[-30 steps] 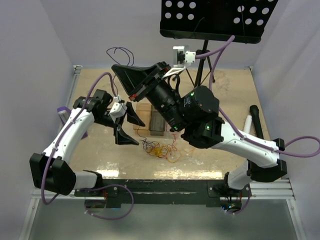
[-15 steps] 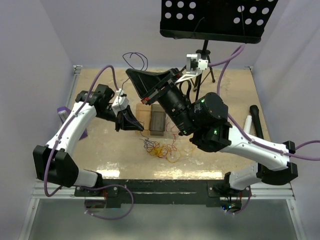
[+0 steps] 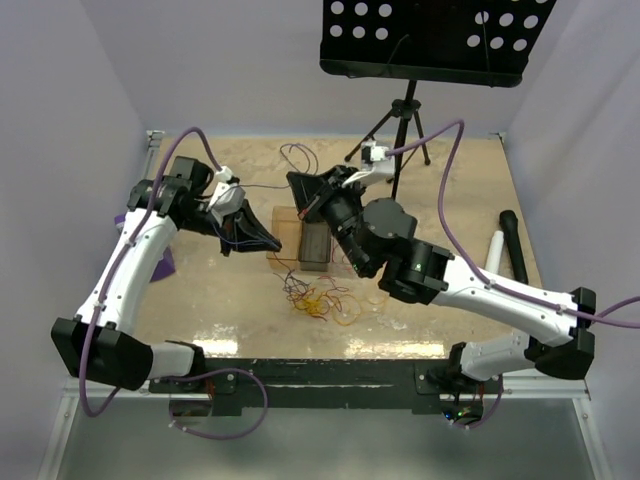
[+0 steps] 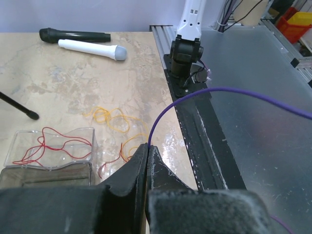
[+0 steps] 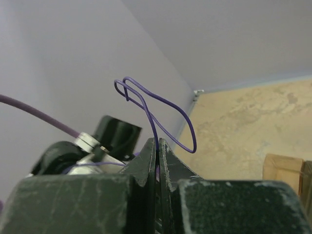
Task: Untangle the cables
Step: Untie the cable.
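Left tool (image 4: 147, 149) pinched tight on purple cable (image 4: 219, 89), which arcs up and right from tips. Right tool (image 5: 157, 142) likewise clamped on purple cable, loop standing above tips. Other cables (image 3: 322, 298), yellow, orange and red, tangled on worktop (image 3: 460, 190) near front edge, centre. Red strand (image 4: 48, 141) lies in clear tray (image 4: 91, 144).

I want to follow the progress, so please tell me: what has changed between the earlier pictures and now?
The right gripper, shut on a purple wire, came down from high above the table and moved toward its middle. The left gripper, open a second ago, has closed on purple wire too. The pile of loose wires and the microphones stayed where they were.
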Controlling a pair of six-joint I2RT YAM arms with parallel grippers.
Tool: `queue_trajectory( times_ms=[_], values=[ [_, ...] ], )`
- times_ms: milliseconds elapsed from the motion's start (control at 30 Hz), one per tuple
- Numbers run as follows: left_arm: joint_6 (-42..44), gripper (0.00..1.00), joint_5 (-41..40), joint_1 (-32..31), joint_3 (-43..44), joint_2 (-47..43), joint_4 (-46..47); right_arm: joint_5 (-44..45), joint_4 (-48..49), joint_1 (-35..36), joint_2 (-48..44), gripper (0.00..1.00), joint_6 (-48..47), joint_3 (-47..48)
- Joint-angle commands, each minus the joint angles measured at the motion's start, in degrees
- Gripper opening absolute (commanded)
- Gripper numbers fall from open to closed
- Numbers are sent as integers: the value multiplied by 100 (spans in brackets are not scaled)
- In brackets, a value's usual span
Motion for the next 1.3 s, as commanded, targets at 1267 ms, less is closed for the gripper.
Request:
queue_trajectory(
  times_ms=[1267],
  values=[
    [967,0,1276,1142,-250,939,-117,-1785,-742,-572,1434,0,967,-911]
  ],
)
